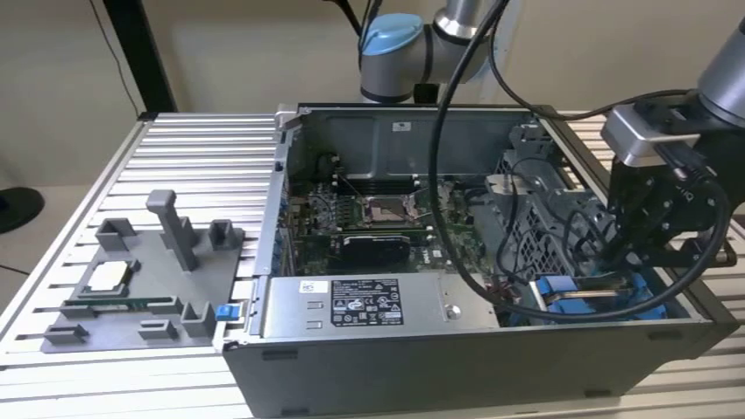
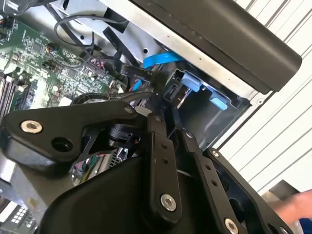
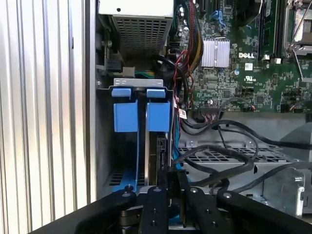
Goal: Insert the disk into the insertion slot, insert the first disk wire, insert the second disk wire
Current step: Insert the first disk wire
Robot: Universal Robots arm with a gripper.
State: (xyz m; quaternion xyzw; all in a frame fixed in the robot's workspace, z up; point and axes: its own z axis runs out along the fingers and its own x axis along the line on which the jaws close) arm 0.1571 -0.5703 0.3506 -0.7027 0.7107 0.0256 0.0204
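Slatted aluminium table [image 1: 198, 148] carrying open dark grey computer case [image 1: 466, 371]; grey fixture tray with upright pegs [image 1: 128, 301] beside the case, at the exterior view's left. In the case's near corner, at the exterior view's right: rectangular grey drive bay [image 3: 105, 141] with blue fittings. Hard drive in bright blue plastic carrier [image 3: 162, 151] stands edge-on inside that bay. Black gripper [image 3: 171, 185] hangs at the drive's end, fingers drawn together, apparently pinching small black wire plug [image 2: 174, 91]. Thin blue cable [image 2: 161, 59] just beyond.
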